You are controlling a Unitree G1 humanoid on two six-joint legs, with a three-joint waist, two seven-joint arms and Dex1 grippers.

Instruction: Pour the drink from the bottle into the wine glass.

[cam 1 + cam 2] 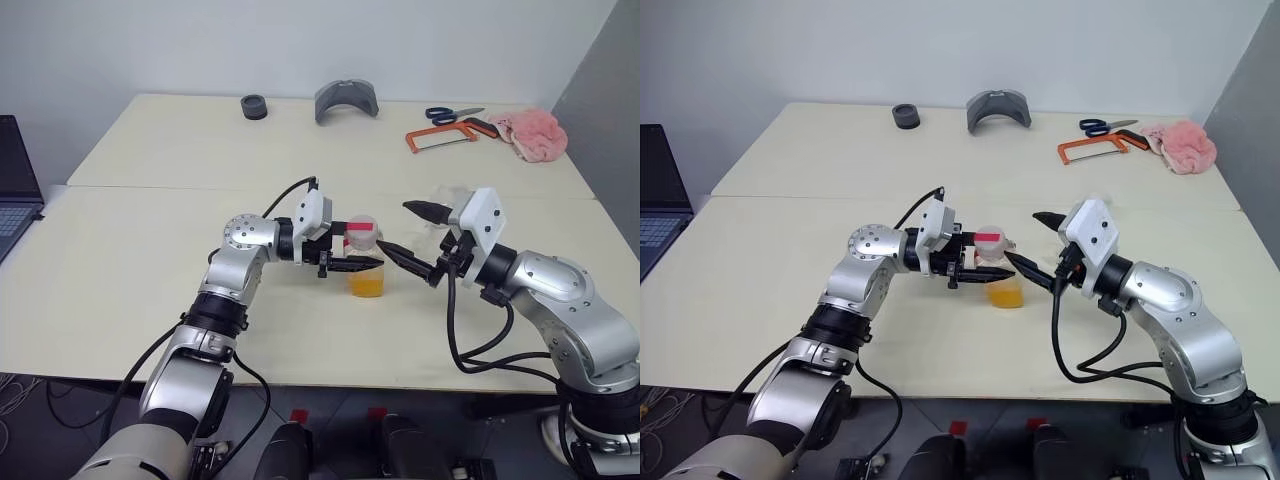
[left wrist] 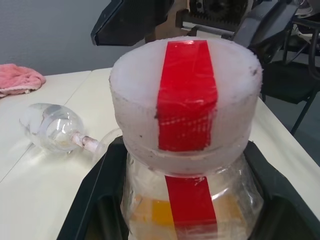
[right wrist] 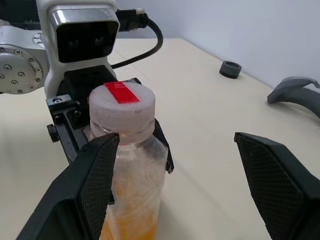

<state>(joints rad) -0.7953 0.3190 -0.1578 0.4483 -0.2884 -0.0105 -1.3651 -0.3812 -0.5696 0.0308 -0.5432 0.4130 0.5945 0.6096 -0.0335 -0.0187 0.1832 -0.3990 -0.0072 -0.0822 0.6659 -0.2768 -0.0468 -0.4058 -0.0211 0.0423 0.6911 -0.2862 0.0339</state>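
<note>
Your left gripper [image 1: 352, 262] clamps the still-capped bottle [image 1: 364, 258] mid-desk, right gripper [image 1: 418, 240] spread wide beside it, drink [image 1: 366, 285] unpoured, wine glass [image 2: 55, 128] lying toppled.

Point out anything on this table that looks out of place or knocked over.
The wine glass lies on its side on the table, beyond the capped bottle that the left gripper clamps; pouring needs it upright.
</note>
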